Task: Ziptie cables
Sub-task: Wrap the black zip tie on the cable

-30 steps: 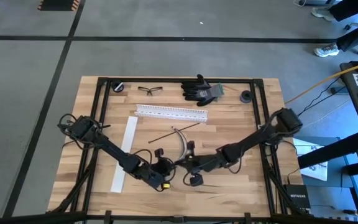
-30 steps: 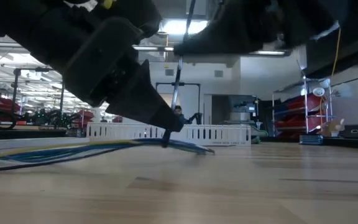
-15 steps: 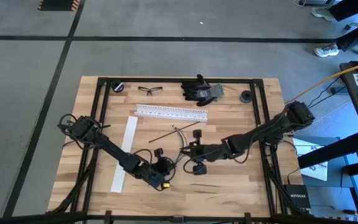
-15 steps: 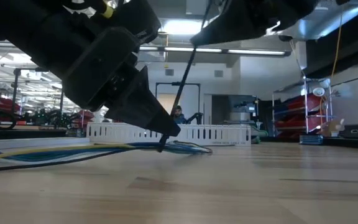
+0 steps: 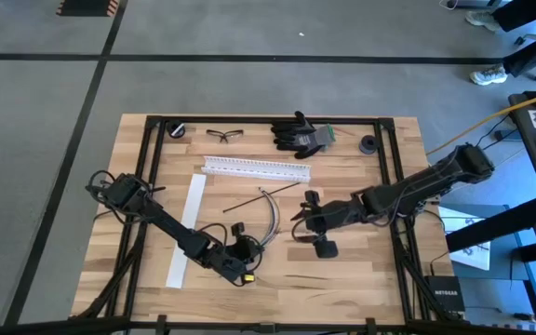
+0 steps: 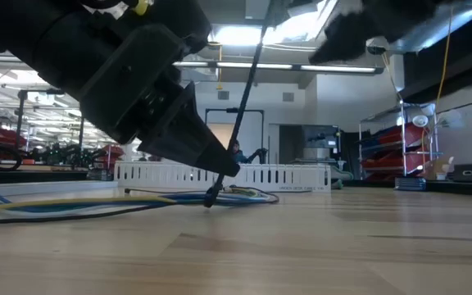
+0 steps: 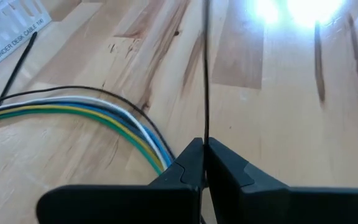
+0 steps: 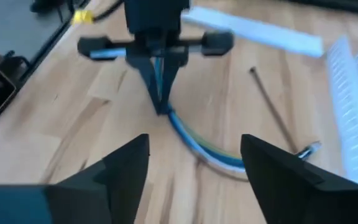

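A bundle of cables [image 7: 73,109], white, yellow, blue, green and black, lies curved on the wooden table [image 5: 361,279]; one end runs under my left gripper [image 7: 204,149]. That gripper is held low above the table [image 5: 254,245] and is shut on a thin black ziptie [image 6: 240,115]. The ziptie slants up from the fingertips. My right gripper [image 5: 298,223] hovers open to the right of the bundle [image 5: 270,212], above the table, with nothing between its fingers [image 8: 194,165]. My left gripper pinches the ziptie [image 7: 206,127] between its two fingertips, close to where the cables pass under them. The fingers slant down toward the table's right side, their tips a little above the tabletop [image 6: 213,192]. The ziptie's free length rises steeply from the pinch. Whether it loops the bundle is hidden.
A white slotted rail [image 5: 256,167] lies beyond the cables, a flat white strip [image 5: 186,228] to their left, a loose black ziptie [image 5: 249,198] between. Safety glasses [image 5: 223,135], black gloves [image 5: 301,135] and two black rolls [image 5: 370,144] sit along the far edge.
My right gripper has drawn away from my left gripper toward the table's right edge and upward, rolled somewhat, and opened. The ziptie's upright length now leans further toward the right. My left gripper has stayed shut in place.
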